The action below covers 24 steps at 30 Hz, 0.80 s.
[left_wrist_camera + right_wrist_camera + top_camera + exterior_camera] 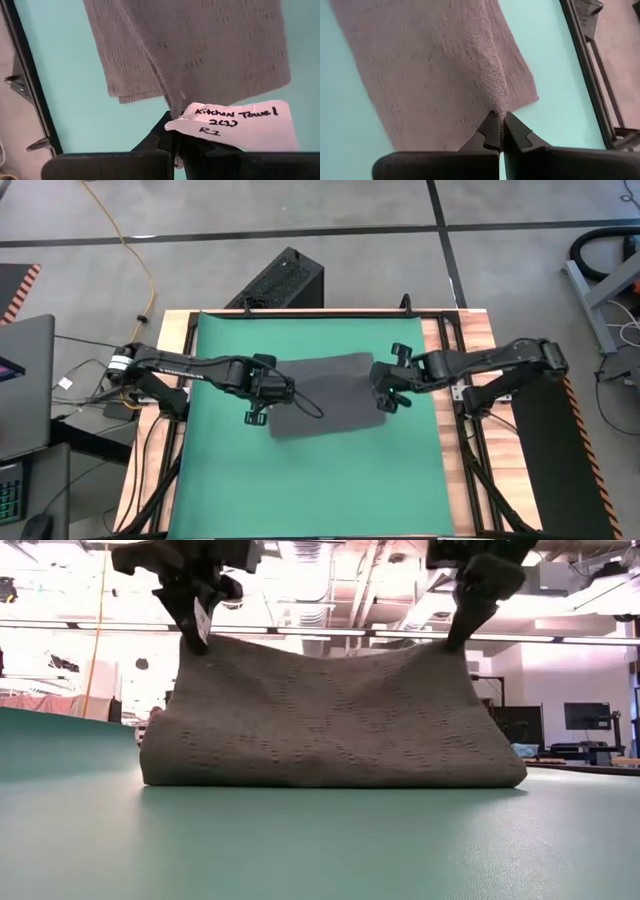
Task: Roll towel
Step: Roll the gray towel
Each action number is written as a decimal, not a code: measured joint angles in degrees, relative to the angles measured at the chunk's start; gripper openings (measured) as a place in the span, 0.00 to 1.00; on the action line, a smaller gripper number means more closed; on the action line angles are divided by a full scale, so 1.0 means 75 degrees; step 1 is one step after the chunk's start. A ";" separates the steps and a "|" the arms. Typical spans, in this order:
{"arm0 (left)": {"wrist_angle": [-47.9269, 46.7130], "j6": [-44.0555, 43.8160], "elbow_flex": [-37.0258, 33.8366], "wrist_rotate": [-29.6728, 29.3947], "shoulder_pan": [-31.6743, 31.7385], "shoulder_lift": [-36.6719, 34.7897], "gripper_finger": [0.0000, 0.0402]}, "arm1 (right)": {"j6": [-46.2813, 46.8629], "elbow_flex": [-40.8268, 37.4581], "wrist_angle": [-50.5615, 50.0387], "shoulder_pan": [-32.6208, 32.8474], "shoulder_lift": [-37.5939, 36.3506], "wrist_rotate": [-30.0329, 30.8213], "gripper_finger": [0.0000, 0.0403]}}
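The dark grey towel [325, 395] is in the middle of the green mat [220, 470]. In the low view it is held up at two points, and its lower part [330, 775] rests on the mat. My left gripper [275, 392] is shut on its left side, beside the white tag [235, 125]. My right gripper [385, 385] is shut on its right side. Both also show at the top of the low view, the left gripper [195, 625] and the right gripper [460, 635]. My left gripper pinches the towel's edge [175, 107] right beside the white tag, between its two fingers, from above. The cloth hangs below the fingers, with its lower part on the mat. Whether it holds one layer or several, I cannot tell. My right gripper pinches a gathered peak of cloth [497, 107] near the towel's right edge between its two fingertips, from above. The cloth falls away below the fingers, drawn into a ridge, with its lower part on the mat.
The green mat covers most of the wooden table [455, 480], with bare mat on the near side of the towel. A black box [280, 280] stands beyond the far edge. A laptop [25, 380] is off the table's left side.
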 joint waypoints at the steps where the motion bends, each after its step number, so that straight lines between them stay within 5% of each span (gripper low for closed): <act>1: -0.0015 0.0002 -0.0040 0.0059 0.0024 -0.0002 0.00 | -0.0065 -0.0021 0.0038 -0.0117 0.0000 -0.0071 0.03; 19: -0.0260 -0.0598 -0.0250 0.0822 0.0154 -0.0058 0.00 | -0.0665 -0.0698 0.1729 -0.0688 0.0004 -0.0104 0.03; 24: -0.0054 -0.0022 -0.0244 0.0180 0.0279 -0.0058 0.00 | -0.0433 -0.1160 0.1749 -0.0813 0.0006 0.0103 0.03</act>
